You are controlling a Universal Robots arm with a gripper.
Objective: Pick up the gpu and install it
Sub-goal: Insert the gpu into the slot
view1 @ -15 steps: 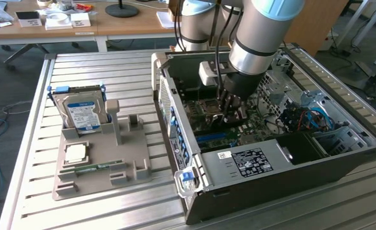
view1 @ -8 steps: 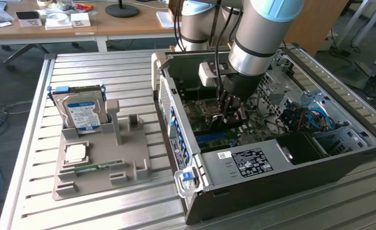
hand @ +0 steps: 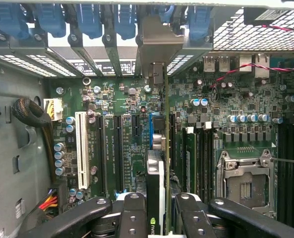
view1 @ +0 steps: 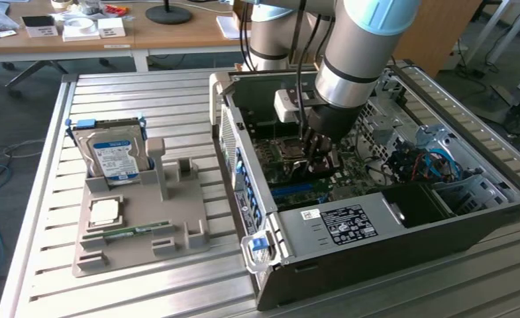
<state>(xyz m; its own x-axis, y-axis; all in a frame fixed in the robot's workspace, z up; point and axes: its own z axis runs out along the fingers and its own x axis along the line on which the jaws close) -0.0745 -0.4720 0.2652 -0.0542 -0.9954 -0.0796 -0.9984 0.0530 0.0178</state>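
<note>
GPU [hand: 155,196] stood on edge inside the open computer case [view1: 375,232], pinched between the two black fingers [hand: 132,215] of the claw [hand: 162,218], which pressed on its flat faces. In the wrist view the card ran from the claw over the green motherboard [hand: 132,99] towards the case's rear wall, where its silver bracket [hand: 154,44] sat among the row of blue latches [hand: 90,20]. It lay in line with the long black slots [hand: 118,148], between the white slot [hand: 81,144] and the processor socket [hand: 244,183]. Whether its lower edge was fully down in a slot could not be told.

In the exterior view the arm reached steeply down into the case, the claw [view1: 320,154] low over the board. To the exterior view's left, well apart from the case, a grey holder [view1: 136,258] lay on the slatted metal surface [view1: 136,93]. A hard drive [view1: 114,156] stood upright in it, and a narrow green memory stick [view1: 136,230] stood on its long edge near its front.
</note>
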